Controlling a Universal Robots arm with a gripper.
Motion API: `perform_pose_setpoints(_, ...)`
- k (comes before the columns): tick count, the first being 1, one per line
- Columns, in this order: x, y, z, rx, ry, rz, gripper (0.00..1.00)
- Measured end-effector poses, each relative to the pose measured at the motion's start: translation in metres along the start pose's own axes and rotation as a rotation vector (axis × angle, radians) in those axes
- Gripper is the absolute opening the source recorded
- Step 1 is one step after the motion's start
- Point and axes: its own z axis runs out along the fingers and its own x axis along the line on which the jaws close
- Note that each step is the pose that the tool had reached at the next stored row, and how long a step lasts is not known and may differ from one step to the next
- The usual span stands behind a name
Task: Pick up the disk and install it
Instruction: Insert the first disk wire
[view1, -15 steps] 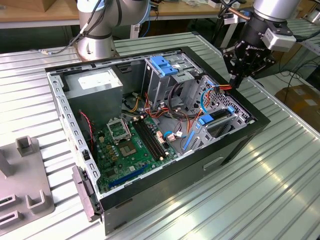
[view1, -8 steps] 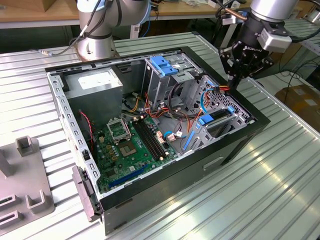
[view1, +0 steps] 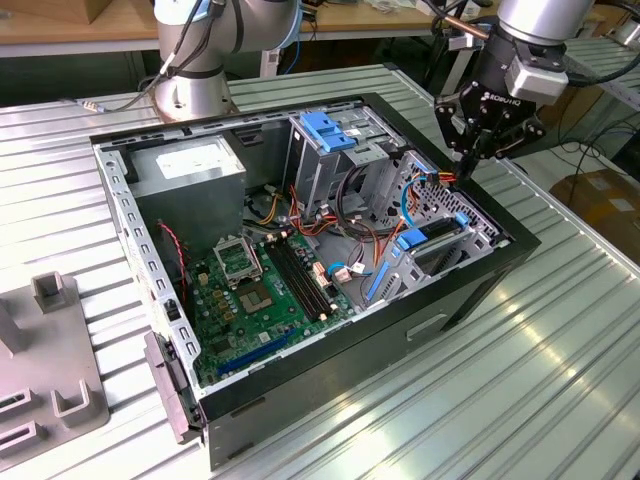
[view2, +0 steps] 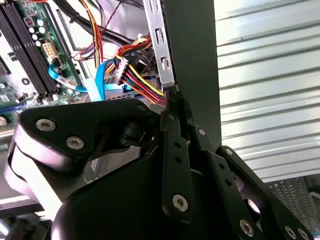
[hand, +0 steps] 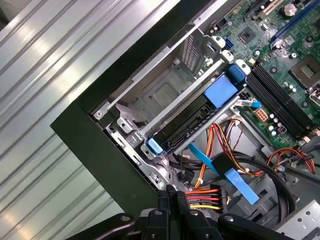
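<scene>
Gripper (view1: 467, 163) clenched over case (view1: 470, 285) rim; disk (hand: 182, 125) sits nearby in drive cage (hand: 150, 97).

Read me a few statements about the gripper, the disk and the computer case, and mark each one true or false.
1. The gripper has its fingers closed together. True.
2. The gripper holds the disk above the table. False: the disk sits in the metal drive cage inside the computer case, and the gripper holds the bundle of coloured wires.
3. The gripper's tip is closed on the bundle of coloured wires by the case wall. True.
4. The case is closed with a side panel. False: it lies open, with the motherboard exposed.
5. The case rests on a wooden table. False: the table is ribbed metal.
</scene>
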Motion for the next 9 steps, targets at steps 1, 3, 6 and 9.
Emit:
perform_pose_setpoints(1, 0.0, 0.0, 0.0003, -0.0013, -0.0002, 0.018, 0.18)
perform_pose_setpoints(3, 0.0, 0.0, 0.0007, -0.0036, -0.0004, 0.049, 0.18)
perform_pose_setpoints(6, -0.0001, 0.0, 0.0011, -0.006, -0.0006, 0.081, 0.18)
perform_pose_setpoints(9, -0.0019, 0.0018, 0.0013, -0.0071, -0.0008, 0.097, 0.18)
